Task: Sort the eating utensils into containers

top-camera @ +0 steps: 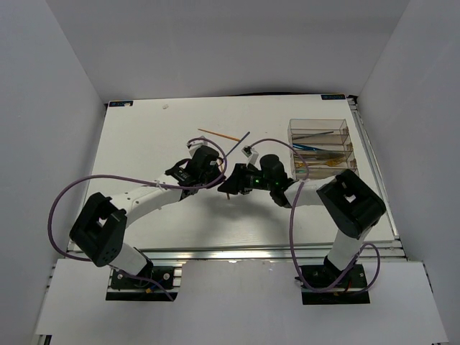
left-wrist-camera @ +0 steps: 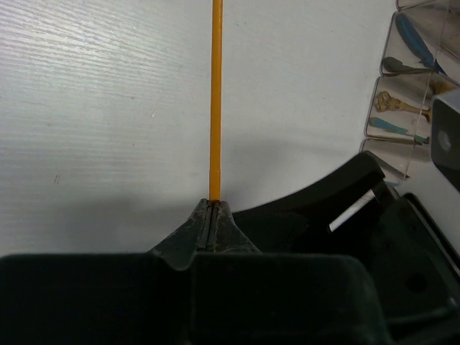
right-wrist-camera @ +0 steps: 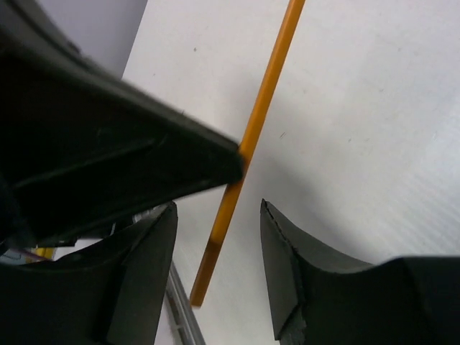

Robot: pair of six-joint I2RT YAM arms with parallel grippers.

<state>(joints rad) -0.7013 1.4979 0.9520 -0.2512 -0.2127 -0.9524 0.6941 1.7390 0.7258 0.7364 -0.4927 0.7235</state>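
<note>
Orange chopstick (left-wrist-camera: pixel 215 93) front and centre, folks, held over the table (top-camera: pixel 144 144) right where the two arms meet in the near middle. The left gripper (left-wrist-camera: pixel 213 205) has it: both fingers are pressed tight together with the stick pinched partway along between their tips, and one part runs straight out ahead of them. Over to the right gripper (right-wrist-camera: pixel 219 215), and its fingers (right-wrist-camera: pixel 287 266) are spread, one on each side of that same orange chopstick. There's a clear gap both sides, and neither finger touches it. The stick passes slantwise between them, its lower end showing below the fingers, with a soft shadow beside it on the white surface. In the right wrist view the left gripper's black body crowds in just beside the stick.

A little farther out and to the right sits the tray (top-camera: pixel 318 121), clear plastic, its compartments in a row by the table's right edge. In there lie a blue knife (left-wrist-camera: pixel 417 39), a dark spoon (left-wrist-camera: pixel 402 68) and a gold fork (left-wrist-camera: pixel 395 103); exactly which compartment each is in, I cannot tell. Out beyond the grippers, left of the tray, two pieces lie loose on the table: a second orange stick (top-camera: pixel 219 135) and a dark chopstick (top-camera: pixel 239 142), the orange one's right end reaching the dark one.
</note>
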